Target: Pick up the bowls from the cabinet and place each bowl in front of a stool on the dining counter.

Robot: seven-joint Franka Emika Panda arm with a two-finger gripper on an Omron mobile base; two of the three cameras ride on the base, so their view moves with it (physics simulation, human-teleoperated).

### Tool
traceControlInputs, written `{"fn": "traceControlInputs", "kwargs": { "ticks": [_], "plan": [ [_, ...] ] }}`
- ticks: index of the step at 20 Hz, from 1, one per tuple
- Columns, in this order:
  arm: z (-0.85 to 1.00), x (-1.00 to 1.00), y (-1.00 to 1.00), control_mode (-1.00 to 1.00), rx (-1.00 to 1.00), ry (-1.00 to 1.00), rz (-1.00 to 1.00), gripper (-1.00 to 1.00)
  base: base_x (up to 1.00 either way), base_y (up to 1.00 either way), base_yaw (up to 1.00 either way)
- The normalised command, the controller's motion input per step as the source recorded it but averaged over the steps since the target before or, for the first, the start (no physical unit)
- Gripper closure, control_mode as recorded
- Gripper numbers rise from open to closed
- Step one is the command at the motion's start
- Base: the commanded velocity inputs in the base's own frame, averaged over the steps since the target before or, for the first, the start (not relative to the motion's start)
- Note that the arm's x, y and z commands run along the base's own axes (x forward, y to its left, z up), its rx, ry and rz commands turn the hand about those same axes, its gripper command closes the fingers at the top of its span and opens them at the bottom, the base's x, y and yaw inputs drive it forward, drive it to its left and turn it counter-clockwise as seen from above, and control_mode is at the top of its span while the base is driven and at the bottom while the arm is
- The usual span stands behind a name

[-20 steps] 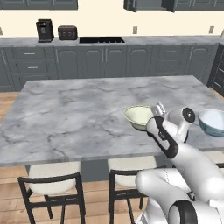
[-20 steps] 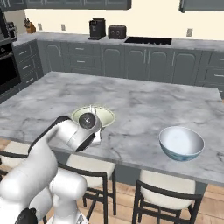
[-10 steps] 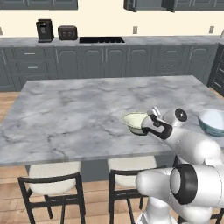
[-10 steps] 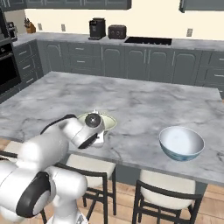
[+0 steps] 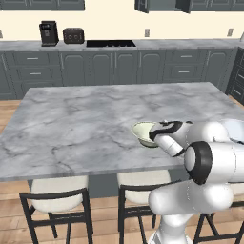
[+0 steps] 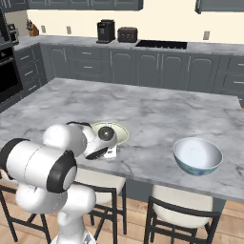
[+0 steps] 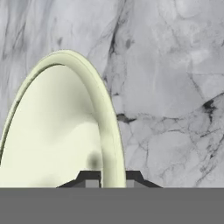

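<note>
Holding the pale green bowl point(image 7: 57, 131) by its rim, my claw point(image 7: 108, 177) was shut down tight, one fingertip point(image 7: 89, 178) inside the wall and the other outside it, as the hand view made plain. From the left base view the claw point(image 5: 158, 133) sat at the bowl's point(image 5: 144, 133) right-hand edge, low over the worktop point(image 5: 86, 124), near the front edge where the stools point(image 5: 57, 195) stand. Whether the bowl's foot was already touching the marble or hung just above it, I could not tell from any of the three views. The right base view showed the same bowl point(image 6: 110, 132) partly hidden behind the wrist, with the claw point(image 6: 109, 151) on its near side, and the white and blue bowl point(image 6: 197, 156) well apart to the right, sitting on the worktop point(image 6: 143, 109) above another stool point(image 6: 183, 205). The relation I cared about was bowl to stool: it lay roughly above the seat point(image 6: 97, 181) below the worktop edge, so I judged the placing nearly done. What remained, by my reckoning, was to settle the bowl flat, part the fingers, and lift clear without dragging the rim.
</note>
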Motion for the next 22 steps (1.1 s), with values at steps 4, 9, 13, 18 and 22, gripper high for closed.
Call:
{"fn": "traceControlInputs", "kwargs": {
  "ticks": [4,9,13,18,22],
  "plan": [
    [-0.36,0.19,-0.01,-1.00,0.00,0.04,0.00,1.00,0.00,0.00,0.00],
    [0.47,-0.46,0.00,-1.00,0.00,-0.01,0.00,-1.00,0.00,0.00,0.00],
    [0.98,-0.26,-0.01,-1.00,-0.02,-0.08,0.00,-1.00,0.00,0.00,0.00],
    [1.00,-0.02,-0.11,-1.00,-0.09,-0.05,0.00,-1.00,0.00,0.00,0.00],
    [1.00,-0.61,-0.24,-1.00,-0.09,0.01,0.00,-1.00,0.00,0.00,0.00]
  ]
}}
